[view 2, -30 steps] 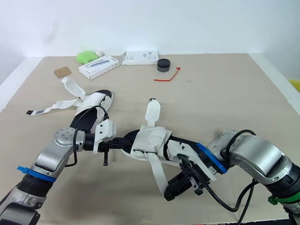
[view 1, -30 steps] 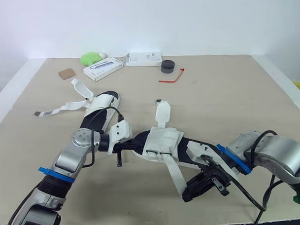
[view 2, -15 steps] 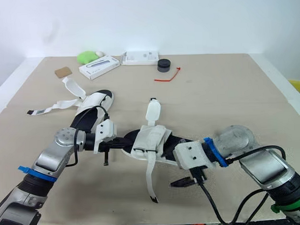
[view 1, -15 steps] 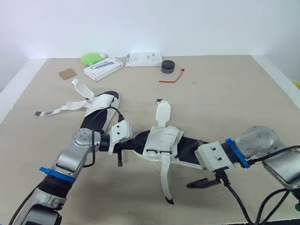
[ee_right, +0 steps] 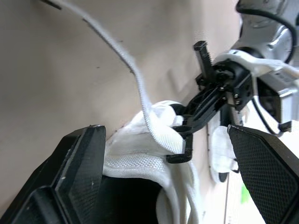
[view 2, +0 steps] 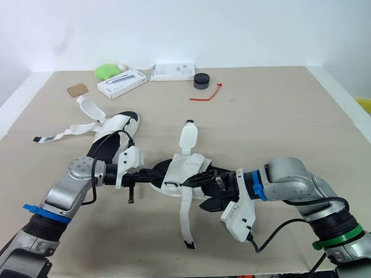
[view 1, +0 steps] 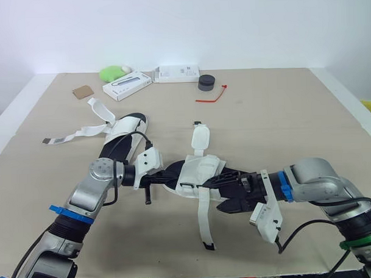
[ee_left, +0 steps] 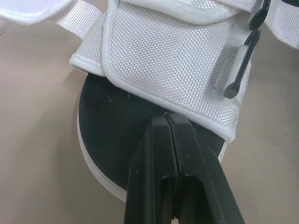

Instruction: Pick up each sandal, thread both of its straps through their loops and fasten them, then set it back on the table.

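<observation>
A white mesh sandal with black sole (view 1: 199, 171) sits at the middle of the tan table (view 1: 282, 123).
The left gripper (view 1: 167, 174) is shut over one end of its sole; the right gripper (view 1: 229, 191), fingers spread wide, sits at its other end, one strap (view 1: 203, 221) trailing loose.

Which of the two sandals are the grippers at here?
The middle sandal: the left gripper is shut over its sole, the right gripper open at its other end. The far sandal lies untouched.
</observation>
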`<state>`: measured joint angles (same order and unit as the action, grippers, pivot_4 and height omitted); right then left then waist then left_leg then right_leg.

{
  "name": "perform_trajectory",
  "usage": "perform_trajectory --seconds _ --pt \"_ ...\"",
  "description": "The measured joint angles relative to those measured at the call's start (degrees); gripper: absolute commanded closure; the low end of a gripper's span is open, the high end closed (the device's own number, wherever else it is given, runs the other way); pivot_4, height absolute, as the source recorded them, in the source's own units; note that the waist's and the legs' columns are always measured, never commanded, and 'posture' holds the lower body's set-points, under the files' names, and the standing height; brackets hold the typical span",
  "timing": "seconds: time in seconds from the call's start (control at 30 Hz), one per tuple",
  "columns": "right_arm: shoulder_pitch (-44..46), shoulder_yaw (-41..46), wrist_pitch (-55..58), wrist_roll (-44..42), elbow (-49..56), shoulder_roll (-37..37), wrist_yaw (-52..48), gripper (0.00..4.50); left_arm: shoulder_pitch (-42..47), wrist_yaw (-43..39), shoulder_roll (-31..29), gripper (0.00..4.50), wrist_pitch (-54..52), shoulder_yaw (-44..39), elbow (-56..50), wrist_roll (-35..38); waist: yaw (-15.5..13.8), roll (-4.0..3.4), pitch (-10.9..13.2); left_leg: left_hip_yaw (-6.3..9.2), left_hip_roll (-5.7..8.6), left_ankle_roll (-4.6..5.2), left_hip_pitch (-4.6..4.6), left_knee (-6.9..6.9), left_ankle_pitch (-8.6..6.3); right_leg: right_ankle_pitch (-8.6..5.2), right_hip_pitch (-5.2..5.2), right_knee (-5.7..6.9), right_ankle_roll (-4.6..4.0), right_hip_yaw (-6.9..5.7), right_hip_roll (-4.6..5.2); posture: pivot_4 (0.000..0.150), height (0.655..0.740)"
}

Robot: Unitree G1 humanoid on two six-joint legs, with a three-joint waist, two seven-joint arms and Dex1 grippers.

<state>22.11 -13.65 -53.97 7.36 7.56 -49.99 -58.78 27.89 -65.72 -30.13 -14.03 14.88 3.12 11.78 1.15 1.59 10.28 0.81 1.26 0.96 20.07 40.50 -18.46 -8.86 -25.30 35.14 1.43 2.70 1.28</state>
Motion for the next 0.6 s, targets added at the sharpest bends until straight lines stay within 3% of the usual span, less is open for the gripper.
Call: perform_trajectory --seconds 0.6 --pt "6.6 -11.1 5.0 -2.1 1.8 -0.8 -5.2 0.02 -0.2 0.2 -0.1 4.5 -1.6 -0.2 -0.9 0.2 0.0 0.0 0.0 -0.02 -0.01 0.02 -0.04 0.0 0.01 -0.01 0.01 0.01 -0.03 0.02 -0.02 0.15 0.74"
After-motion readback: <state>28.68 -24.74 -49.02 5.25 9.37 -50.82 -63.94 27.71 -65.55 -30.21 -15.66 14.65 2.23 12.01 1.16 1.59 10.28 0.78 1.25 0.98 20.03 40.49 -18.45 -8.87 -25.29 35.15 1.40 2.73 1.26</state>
